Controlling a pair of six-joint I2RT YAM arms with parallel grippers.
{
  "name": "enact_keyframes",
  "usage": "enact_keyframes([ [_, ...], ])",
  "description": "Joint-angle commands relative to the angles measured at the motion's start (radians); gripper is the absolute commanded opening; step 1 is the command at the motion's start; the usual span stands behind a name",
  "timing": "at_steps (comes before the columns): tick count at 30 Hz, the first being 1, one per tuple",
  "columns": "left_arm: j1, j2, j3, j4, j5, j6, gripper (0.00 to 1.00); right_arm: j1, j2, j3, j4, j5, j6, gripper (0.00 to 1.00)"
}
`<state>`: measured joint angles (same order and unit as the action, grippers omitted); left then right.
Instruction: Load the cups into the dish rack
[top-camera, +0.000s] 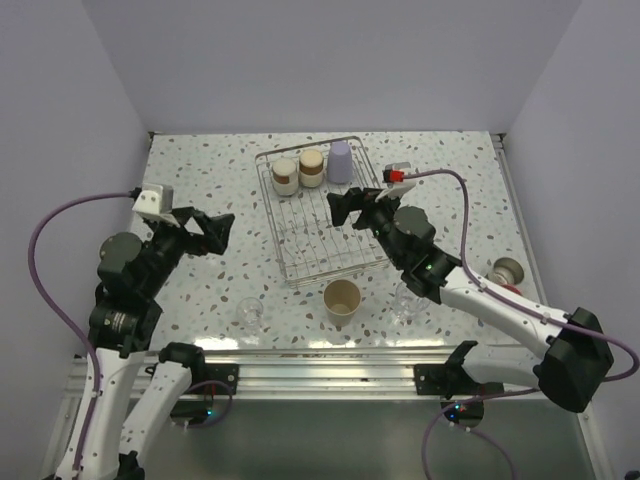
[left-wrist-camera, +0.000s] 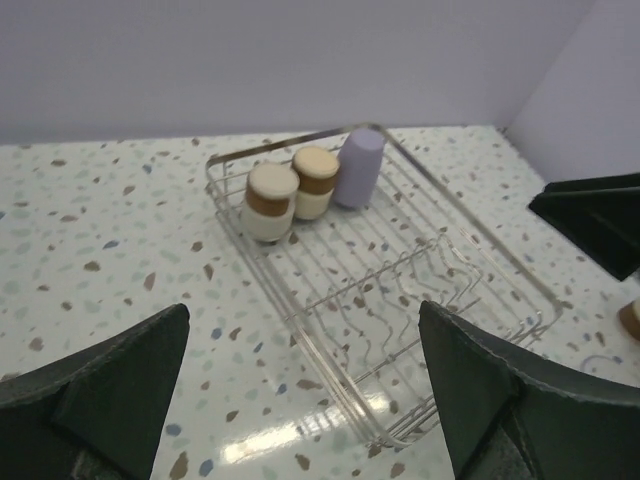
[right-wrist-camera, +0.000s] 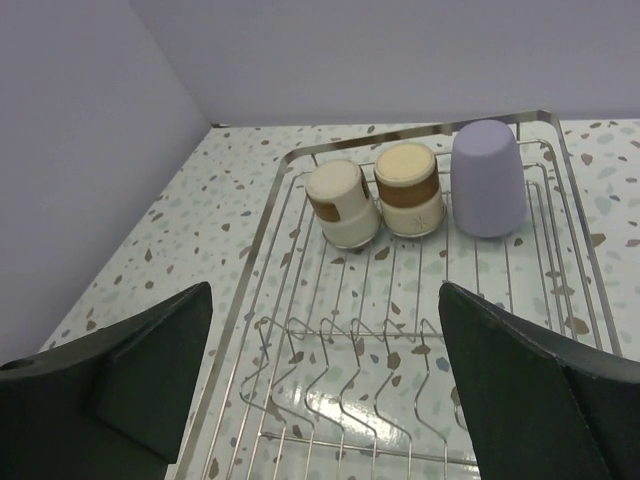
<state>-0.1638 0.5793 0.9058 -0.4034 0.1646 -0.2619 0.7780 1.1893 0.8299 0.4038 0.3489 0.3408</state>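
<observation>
The wire dish rack (top-camera: 272, 228) lies at the table's middle back. At its far end stand two cream cups with tan-brown bands (top-camera: 286, 176) (top-camera: 312, 168) and a lavender cup (top-camera: 341, 161), all upside down. A beige tumbler (top-camera: 342, 300) stands upright in front of the rack, between two clear glass cups (top-camera: 249, 315) (top-camera: 404, 305). A salmon-pink cup (top-camera: 507, 270) lies at the right. My left gripper (top-camera: 215, 232) is open and empty, left of the rack. My right gripper (top-camera: 352, 210) is open and empty over the rack's right half.
In the left wrist view the rack (left-wrist-camera: 500, 270) fills the middle between my fingers, and the right gripper (left-wrist-camera: 590, 215) shows at the right edge. In the right wrist view the rack's zigzag wire row (right-wrist-camera: 400, 350) lies below the jaws. White walls enclose the table.
</observation>
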Motion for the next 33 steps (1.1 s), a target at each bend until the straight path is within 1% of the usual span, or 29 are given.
enact_keyframes([
  [1,0.001,-0.093,-0.072,0.202,0.169,-0.140,1.00,0.000,-0.071,-0.014,-0.002,0.047,0.033,0.98],
  [2,0.003,-0.084,-0.070,0.196,0.212,-0.135,1.00,0.000,-0.080,-0.014,-0.013,0.048,0.035,0.98],
  [3,0.003,-0.049,0.006,0.137,0.266,-0.104,1.00,0.000,-0.098,-0.017,-0.022,0.051,0.033,0.98],
  [4,0.001,0.002,0.069,0.053,0.273,-0.091,1.00,-0.002,-0.105,-0.020,-0.031,0.052,0.035,0.98],
  [5,0.003,0.127,0.134,-0.164,0.257,-0.079,1.00,0.000,-0.114,-0.025,-0.031,0.055,0.035,0.98],
  [6,0.001,0.189,0.196,-0.275,0.225,-0.068,1.00,0.000,-0.122,-0.038,-0.030,0.056,0.038,0.98],
  [7,0.001,0.238,0.276,-0.372,0.129,-0.072,0.98,0.000,-0.134,-0.049,-0.028,0.059,0.041,0.98],
  [8,0.000,0.285,0.284,-0.490,0.100,-0.071,0.98,-0.002,-0.141,-0.060,-0.016,0.058,0.043,0.98],
  [9,0.000,0.283,0.277,-0.514,0.083,-0.065,0.99,0.000,-0.148,-0.083,-0.005,0.059,0.049,0.98],
  [12,-0.037,0.232,0.174,-0.543,0.059,-0.086,1.00,0.000,-0.158,-0.095,0.007,0.059,0.056,0.98],
  [13,-0.042,0.228,0.107,-0.546,0.055,-0.102,1.00,-0.002,-0.160,-0.092,0.004,0.056,0.058,0.98],
  [14,-0.043,0.223,0.075,-0.546,0.067,-0.100,0.98,-0.002,-0.158,-0.089,-0.003,0.052,0.061,0.98],
  [15,-0.046,0.218,0.011,-0.539,0.079,-0.102,0.93,-0.002,-0.158,-0.086,-0.005,0.048,0.063,0.98],
  [16,-0.049,0.214,-0.010,-0.532,0.098,-0.103,0.86,-0.002,-0.160,-0.086,-0.005,0.045,0.066,0.98],
  [18,-0.066,0.200,-0.036,-0.538,0.087,-0.112,0.81,0.000,-0.161,-0.092,-0.002,0.041,0.067,0.98],
  [19,-0.072,0.194,-0.039,-0.543,0.073,-0.120,0.75,-0.002,-0.161,-0.094,-0.002,0.042,0.067,0.98],
  [21,-0.098,0.188,-0.041,-0.561,0.050,-0.125,0.71,-0.002,-0.161,-0.095,-0.003,0.047,0.067,0.98],
  [22,-0.108,0.188,-0.047,-0.560,0.038,-0.135,0.68,-0.002,-0.161,-0.097,0.000,0.048,0.069,0.98],
  [24,-0.146,0.201,-0.077,-0.548,0.036,-0.155,0.66,-0.002,-0.163,-0.106,0.009,0.050,0.075,0.98],
  [25,-0.163,0.208,-0.094,-0.536,0.030,-0.180,0.61,-0.002,-0.163,-0.106,0.013,0.047,0.078,0.98],
  [29,-0.259,0.244,-0.162,-0.445,0.004,-0.243,0.59,0.000,-0.146,-0.109,0.020,0.038,0.086,0.98],
  [33,-0.359,0.303,-0.174,-0.416,-0.082,-0.292,0.61,0.000,-0.138,-0.106,0.015,0.045,0.081,0.98],
])
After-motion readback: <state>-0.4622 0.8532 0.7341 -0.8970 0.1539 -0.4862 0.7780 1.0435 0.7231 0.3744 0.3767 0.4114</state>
